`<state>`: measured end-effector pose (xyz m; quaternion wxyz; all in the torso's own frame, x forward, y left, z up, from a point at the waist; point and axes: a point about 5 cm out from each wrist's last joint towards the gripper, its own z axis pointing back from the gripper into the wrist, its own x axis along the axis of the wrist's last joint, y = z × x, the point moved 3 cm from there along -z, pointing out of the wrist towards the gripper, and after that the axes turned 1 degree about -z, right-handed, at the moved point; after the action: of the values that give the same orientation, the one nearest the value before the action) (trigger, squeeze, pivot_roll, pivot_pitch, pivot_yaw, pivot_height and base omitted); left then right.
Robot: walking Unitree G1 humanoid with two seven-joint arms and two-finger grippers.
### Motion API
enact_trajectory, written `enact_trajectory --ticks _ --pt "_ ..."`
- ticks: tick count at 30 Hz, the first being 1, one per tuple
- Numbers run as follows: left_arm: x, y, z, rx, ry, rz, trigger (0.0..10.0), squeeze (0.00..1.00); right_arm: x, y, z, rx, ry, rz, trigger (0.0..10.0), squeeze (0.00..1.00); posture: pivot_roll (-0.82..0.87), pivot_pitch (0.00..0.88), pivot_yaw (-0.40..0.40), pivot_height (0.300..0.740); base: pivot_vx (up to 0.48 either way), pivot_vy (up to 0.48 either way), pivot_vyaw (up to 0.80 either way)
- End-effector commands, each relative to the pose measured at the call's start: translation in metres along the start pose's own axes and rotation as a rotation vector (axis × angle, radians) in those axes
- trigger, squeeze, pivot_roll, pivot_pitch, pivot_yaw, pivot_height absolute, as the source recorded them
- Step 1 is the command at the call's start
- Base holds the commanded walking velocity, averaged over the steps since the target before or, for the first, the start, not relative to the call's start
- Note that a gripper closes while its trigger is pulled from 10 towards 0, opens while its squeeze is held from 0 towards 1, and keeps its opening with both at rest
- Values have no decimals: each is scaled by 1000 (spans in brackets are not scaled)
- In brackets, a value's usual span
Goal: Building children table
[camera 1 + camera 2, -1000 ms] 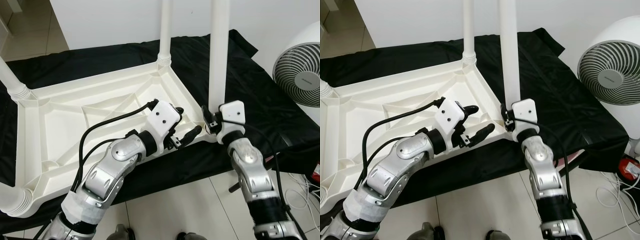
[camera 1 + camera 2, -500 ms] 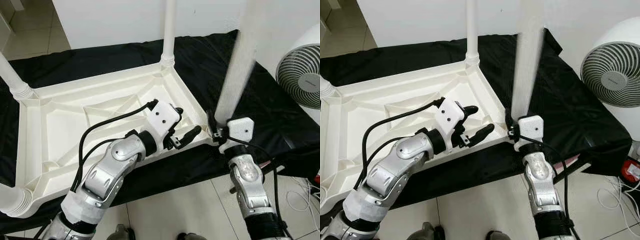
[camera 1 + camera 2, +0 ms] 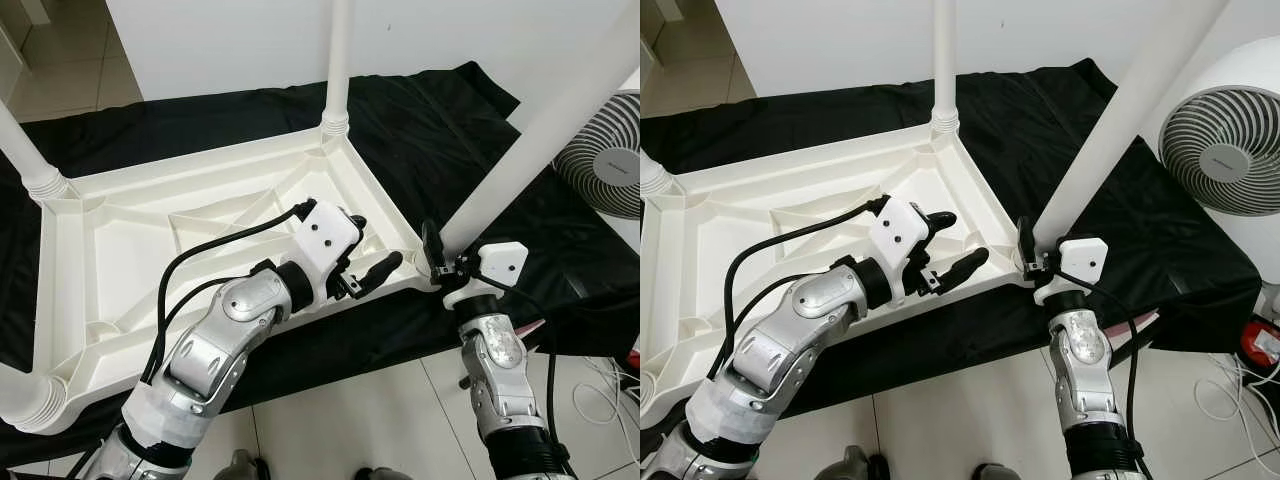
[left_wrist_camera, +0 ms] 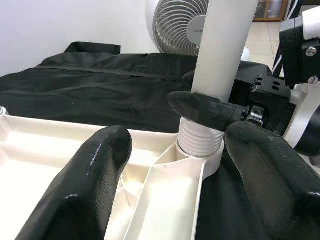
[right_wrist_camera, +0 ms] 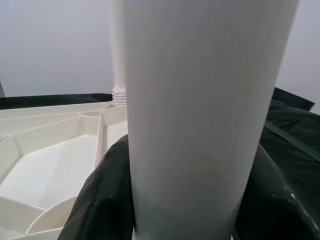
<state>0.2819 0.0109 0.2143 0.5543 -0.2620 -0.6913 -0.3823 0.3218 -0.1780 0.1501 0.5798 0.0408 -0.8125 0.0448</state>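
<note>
We have the upturned table top (image 3: 150, 240) on the black cloth (image 3: 440, 130) with three legs seated: nine, seven and twelve o'clock. Our left gripper (image 3: 372, 252) hovers, fingers apart, over the four o'clock corner. Our right gripper (image 3: 440, 262) clamps the last leg (image 3: 540, 130), tilted toward two o'clock, in its socket. How fully it is seated is hard to make out.

My right gripper (image 3: 437, 262) clamps tilted leg (image 3: 540, 130) at near corner socket of upturned tabletop (image 3: 120, 250); leg leans toward fan (image 3: 610, 150), narrowing gap there. My left gripper (image 3: 365, 262), fingers apart, hovers beside same corner. Tabletop's ribbed inside open; far leg (image 3: 337, 60) stands clear.
</note>
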Motion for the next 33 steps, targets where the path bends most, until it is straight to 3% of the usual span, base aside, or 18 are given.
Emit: enact_trajectory --ticks 1,5,13,33 --pt "5 -6 1 -51 -12 -6 10000 0 -63 -22 36 -113 319 -41 10000 0 -76 143 62 740 0 0 0" --pt "5 -6 0 -51 -11 -7 10000 0 -71 -26 31 -117 411 0 10000 0 -76 143 62 740 0 0 0" --pt "5 -6 0 -50 -10 -9 10000 0 -65 -25 17 -74 439 66 10000 0 -73 142 60 740 0 0 0" --pt "5 -7 1 -48 -11 -7 10000 0 -55 -25 -7 -36 537 35 10000 0 -73 145 55 740 0 0 0"
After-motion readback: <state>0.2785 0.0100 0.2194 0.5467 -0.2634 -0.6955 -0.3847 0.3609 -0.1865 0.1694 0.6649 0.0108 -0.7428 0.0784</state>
